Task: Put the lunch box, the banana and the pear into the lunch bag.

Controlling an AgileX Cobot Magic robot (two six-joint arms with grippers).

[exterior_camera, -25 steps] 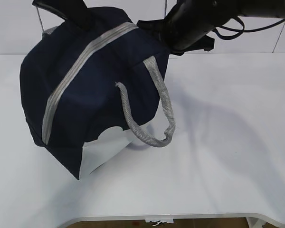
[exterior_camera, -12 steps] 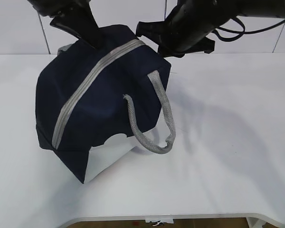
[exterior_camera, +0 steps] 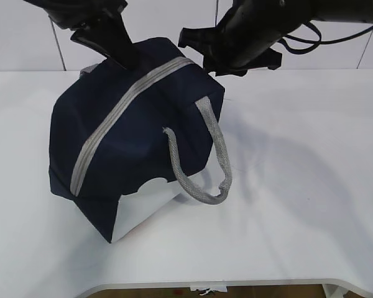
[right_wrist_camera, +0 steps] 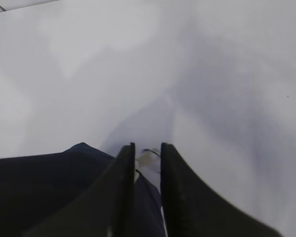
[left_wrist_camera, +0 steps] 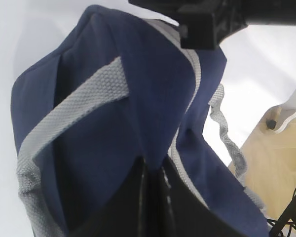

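Lunch bag (exterior_camera: 137, 136) zipped, tilted on one lower corner on the table (exterior_camera: 298, 205).
Zipper (exterior_camera: 121, 112) running far-right to near-left; left gripper (exterior_camera: 121, 56) clamped on the bag's top fabric, right gripper (exterior_camera: 208, 62) opening around something small and pale at the far-right end.

The lunch bag (exterior_camera: 133, 139) now sits further right and more upright on the desk (exterior_camera: 298, 205) than a second ago. The left claw (exterior_camera: 121, 53) comes lower at its top, pinching the fabric beside the zipper (exterior_camera: 121, 112).
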